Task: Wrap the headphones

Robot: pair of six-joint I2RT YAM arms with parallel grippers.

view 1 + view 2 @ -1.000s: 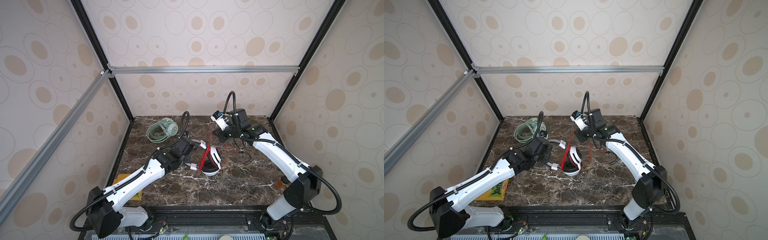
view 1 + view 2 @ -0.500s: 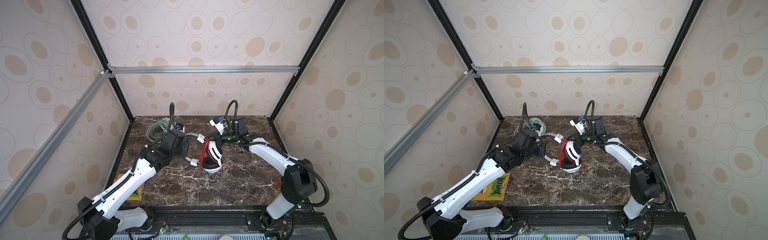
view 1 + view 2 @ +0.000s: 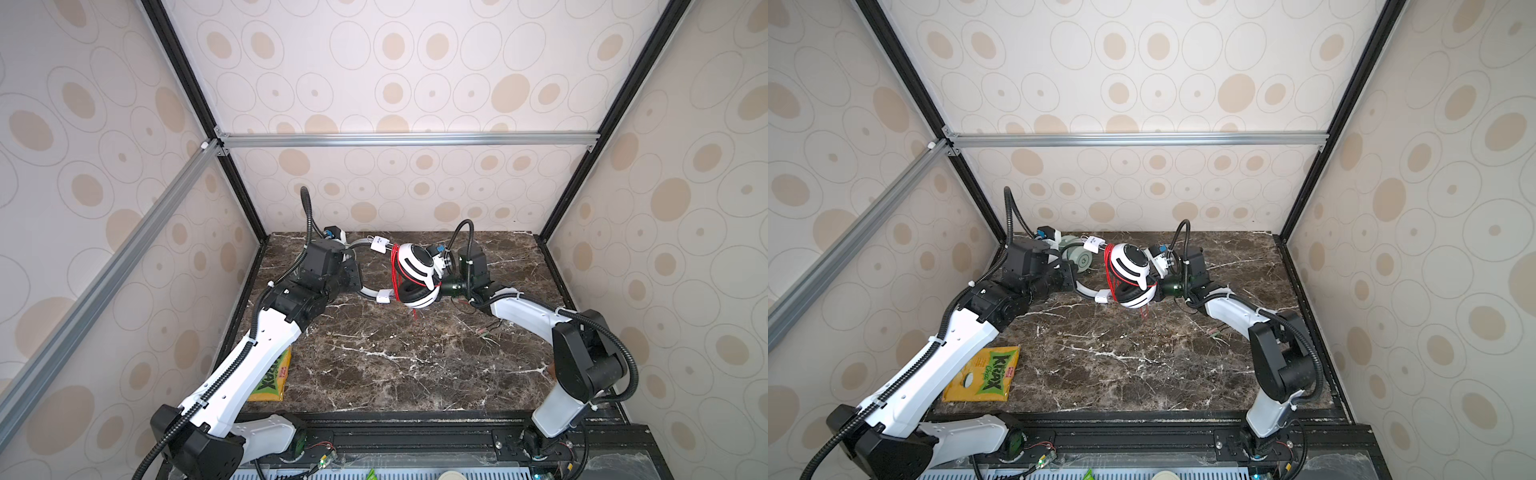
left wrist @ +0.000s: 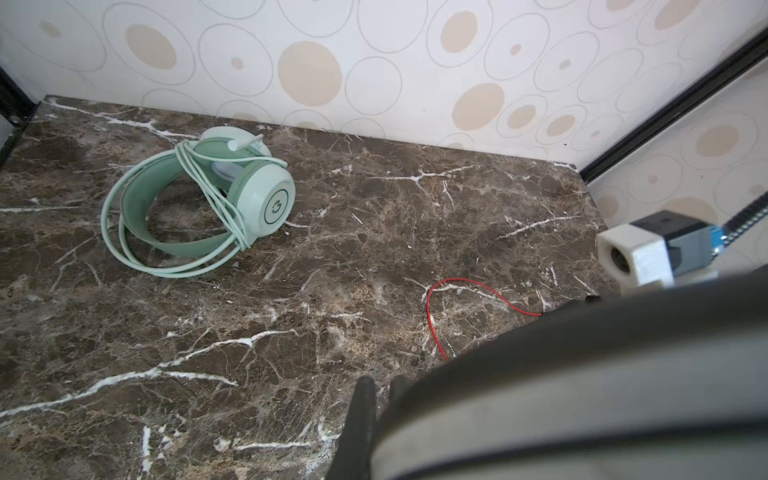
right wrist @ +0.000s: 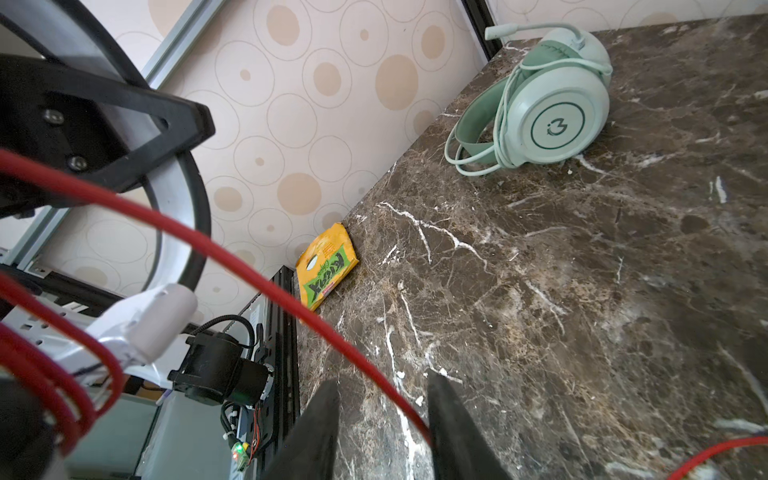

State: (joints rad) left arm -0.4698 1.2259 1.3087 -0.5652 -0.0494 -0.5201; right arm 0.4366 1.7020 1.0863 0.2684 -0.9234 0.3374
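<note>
Left jaws grip headband; red cord between parted right jaws.

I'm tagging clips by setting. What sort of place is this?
Probably a robot data-collection cell, not a home: wallpapered panels on an aluminium frame box in a marble-look tabletop, and the left arm and right arm sit on a front rail, with the white-and-black headphones between them.

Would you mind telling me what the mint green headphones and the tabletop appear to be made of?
Mint green headphones: likely moulded plastic, smooth satin shells with soft highlights; rubbery-looking cord. Tabletop: brown marble or marble-look laminate, white veins, slight sheen; which one is unclear.
</note>
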